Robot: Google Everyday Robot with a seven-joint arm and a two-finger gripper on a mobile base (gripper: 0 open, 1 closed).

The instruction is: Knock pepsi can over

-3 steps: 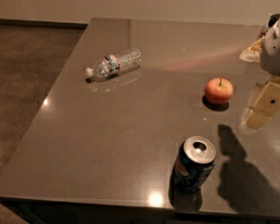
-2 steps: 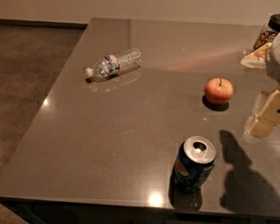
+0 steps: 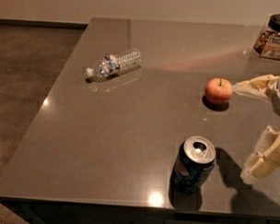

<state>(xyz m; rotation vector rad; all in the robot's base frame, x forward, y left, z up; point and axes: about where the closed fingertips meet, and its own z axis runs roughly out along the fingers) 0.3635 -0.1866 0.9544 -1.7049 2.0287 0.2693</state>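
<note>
Grey tabletop [image 3: 106, 145] — pepsi can [image 3: 194, 164] is standing upright near the front edge. Gripper [image 3: 255, 168] is hovering just right of it, cropped; it is open. Pushing leftward, high on the can, is looking best.

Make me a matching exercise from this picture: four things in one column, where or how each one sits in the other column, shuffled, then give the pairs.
Things
1. can
2. bottle
3. apple
4. gripper

Places or states
A. lying on its side, far left
B. at the right edge of the view, right of the can and apart from it
C. standing upright near the front edge
D. farther back than the can, right of centre

Pairs: 1-C, 2-A, 3-D, 4-B
</note>
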